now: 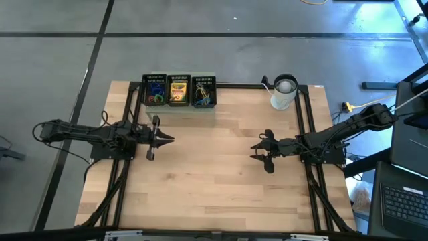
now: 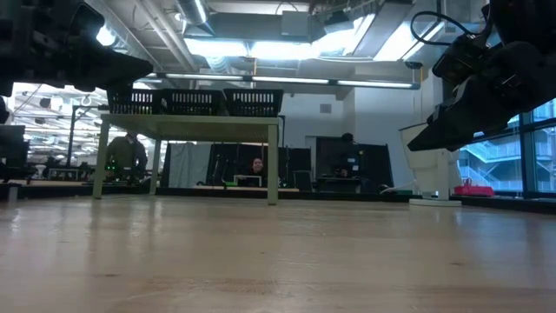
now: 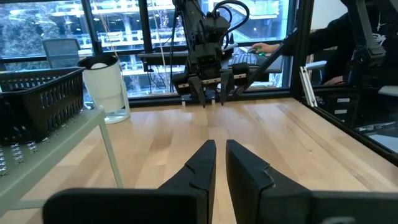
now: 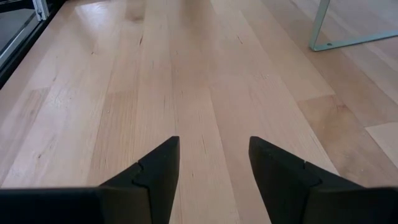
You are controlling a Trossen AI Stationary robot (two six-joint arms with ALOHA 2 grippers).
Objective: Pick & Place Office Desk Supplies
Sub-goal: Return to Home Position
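1. The supplies lie in three black bins (image 1: 178,90) set side by side on top of the pale green stand (image 1: 187,110), at the far edge of the tabletop (image 1: 214,194). No loose supplies show on the bare wood.
2. The left tool (image 1: 167,138) hangs just in front of the stand, nearest the left-hand bin, and touches neither bin nor stand.
3. The right tool (image 1: 257,151) hangs over the open middle of the tabletop. It is well apart from the bins and nearer the white cup (image 1: 283,92) at the far right.
4. Counted, there are three bins, one stand, one cup and two tools.
   - The left bin holds blue, red and green loops (image 1: 155,95).
   - The middle bin holds a yellow crayon box (image 1: 178,92); whether a second box lies with it cannot be told.
   - The right bin holds small blue and yellow bits (image 1: 204,95), too small to name.
5. The left tool's fingers (image 3: 202,165) are drawn almost together, with only a thin slit between them. They hold nothing.
6. The right tool's fingers (image 4: 155,171) stand wide apart with bare wood showing between them. They grip nothing and touch nothing.
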